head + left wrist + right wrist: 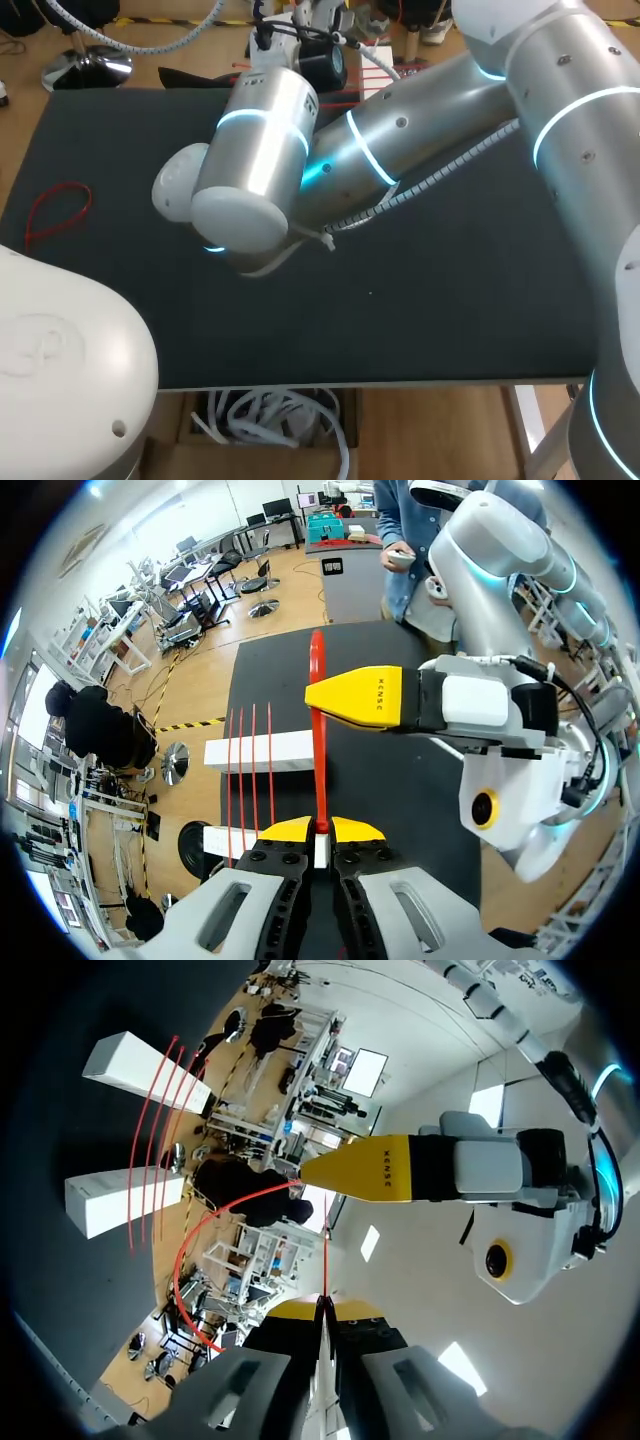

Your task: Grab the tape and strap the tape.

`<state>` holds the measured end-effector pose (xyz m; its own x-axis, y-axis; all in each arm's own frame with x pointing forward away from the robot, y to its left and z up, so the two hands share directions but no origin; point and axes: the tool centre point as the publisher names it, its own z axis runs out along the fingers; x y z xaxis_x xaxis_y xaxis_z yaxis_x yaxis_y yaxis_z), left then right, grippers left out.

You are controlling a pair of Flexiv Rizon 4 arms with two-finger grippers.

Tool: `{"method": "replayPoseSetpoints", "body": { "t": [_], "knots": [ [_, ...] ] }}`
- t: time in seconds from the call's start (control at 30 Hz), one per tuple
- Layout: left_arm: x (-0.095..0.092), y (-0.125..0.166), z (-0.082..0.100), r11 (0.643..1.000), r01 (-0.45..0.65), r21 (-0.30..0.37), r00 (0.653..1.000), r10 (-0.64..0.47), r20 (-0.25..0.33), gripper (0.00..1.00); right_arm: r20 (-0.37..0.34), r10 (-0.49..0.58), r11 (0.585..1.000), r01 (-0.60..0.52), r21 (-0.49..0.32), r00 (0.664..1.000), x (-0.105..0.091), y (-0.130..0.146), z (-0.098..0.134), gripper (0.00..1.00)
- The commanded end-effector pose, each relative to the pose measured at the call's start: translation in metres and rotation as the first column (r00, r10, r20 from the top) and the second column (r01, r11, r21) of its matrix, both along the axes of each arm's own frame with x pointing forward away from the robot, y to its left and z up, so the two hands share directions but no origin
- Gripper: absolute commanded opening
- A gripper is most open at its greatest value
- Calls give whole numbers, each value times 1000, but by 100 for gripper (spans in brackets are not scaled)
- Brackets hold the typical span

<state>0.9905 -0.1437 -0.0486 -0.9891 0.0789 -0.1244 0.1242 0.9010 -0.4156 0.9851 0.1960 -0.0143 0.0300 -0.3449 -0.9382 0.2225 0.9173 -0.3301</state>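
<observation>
The left gripper (320,831) and the right gripper (323,1309) each pinch the red tape (319,760) tight; overhead, the right arm (400,140) hides both.

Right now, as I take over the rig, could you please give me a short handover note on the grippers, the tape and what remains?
Left gripper: shut on the red tape.
Right gripper: shut on the same tape, which bows into a loop between the two grippers.
Spare tapes: four lying across two white blocks at the edge of the table. A separate red loop lies on the table on my left side.
Done: the tape is grabbed and bent round.
Left: I cannot see whether the end is threaded; probably it needs threading and pulling tight.
</observation>
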Motion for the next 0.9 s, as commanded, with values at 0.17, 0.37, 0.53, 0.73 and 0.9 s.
{"method": "replayPoseSetpoints", "body": {
  "t": [0.17,0.37,0.53,0.73,0.9],
  "knots": [
    [0,0,1,1000,-1,4,1000,1,-1,0,-11,4,1000,-5,-10,1000,1,2,-2,0],
    [0,0,1,1000,-1,4,1000,1,-1,0,-18,-5,1000,4,-17,1000,2,3,-4,0],
    [0,0,1,1000,-1,4,1000,1,-1,0,-20,-8,1000,7,-22,1000,3,3,-5,0],
    [0,0,1,1000,-1,4,1000,1,-1,0,-19,-7,1000,7,-17,1000,3,4,-5,0],
    [0,0,1,1000,-1,4,1000,1,-1,0,-19,-4,1000,3,-16,1000,3,5,-5,0]
  ]
}}
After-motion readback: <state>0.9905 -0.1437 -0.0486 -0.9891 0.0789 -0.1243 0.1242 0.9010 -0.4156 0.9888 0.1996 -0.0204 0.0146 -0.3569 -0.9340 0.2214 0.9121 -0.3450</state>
